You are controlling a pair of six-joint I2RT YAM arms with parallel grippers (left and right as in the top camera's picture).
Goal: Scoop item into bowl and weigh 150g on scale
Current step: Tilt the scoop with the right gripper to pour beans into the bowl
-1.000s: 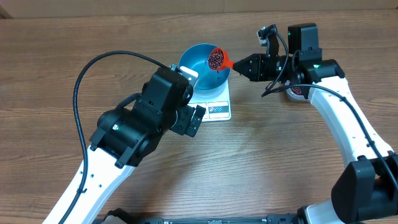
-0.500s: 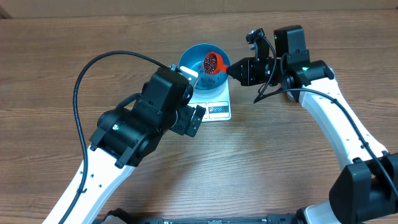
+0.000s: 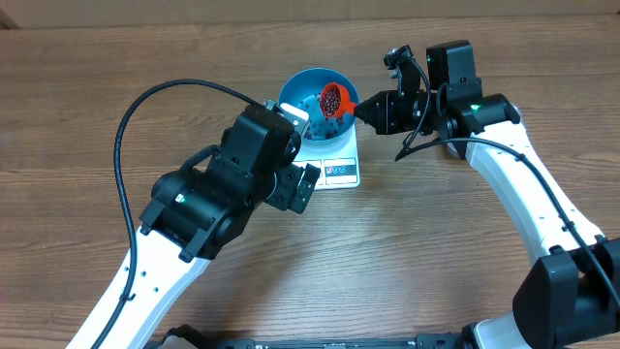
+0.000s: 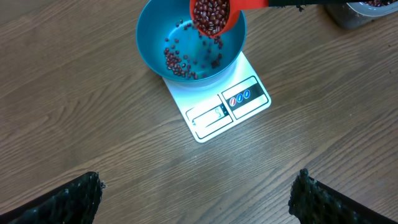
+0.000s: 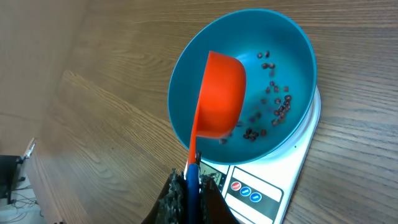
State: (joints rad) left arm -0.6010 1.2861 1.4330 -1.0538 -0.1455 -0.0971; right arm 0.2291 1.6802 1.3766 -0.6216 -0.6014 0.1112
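tilting over the bowl (image 3: pixel 298 89), the red scoop (image 3: pixel 334 97) is clamped by its handle in the right gripper (image 3: pixel 360 105), whose jaws are closed tight on it. the wrist view from that arm shows the handle running straight up out of the dark fingertips (image 5: pixel 180 199) and the back of the scoop's cup turned toward the camera, hanging inside the bowl's rim. from the left wrist view the cup's mouth faces up and to the side, packed with beans (image 4: pixel 210 14), and a few look blurred just under its lip.

a thin scatter of the same dark red-brown beans lies on the blue floor of the bowl, mostly toward one side, with much of the bottom bare. the bowl stands on the white scale (image 3: pixel 339 171), covering most of the platform and leaving only the edge with the display and label panels showing. the display is too small to read.

the left gripper (image 4: pixel 198 180) hangs above the wooden table (image 3: pixel 436 252) with its jaws spread wide and nothing between them; only the two dark fingertips show at the bottom corners of its own view. in the overhead view that arm's wrist sits just beside the bowl and scale.

a clear tub (image 4: pixel 357 14) holding more beans peeks in at the top corner of the left wrist view, near the right arm.
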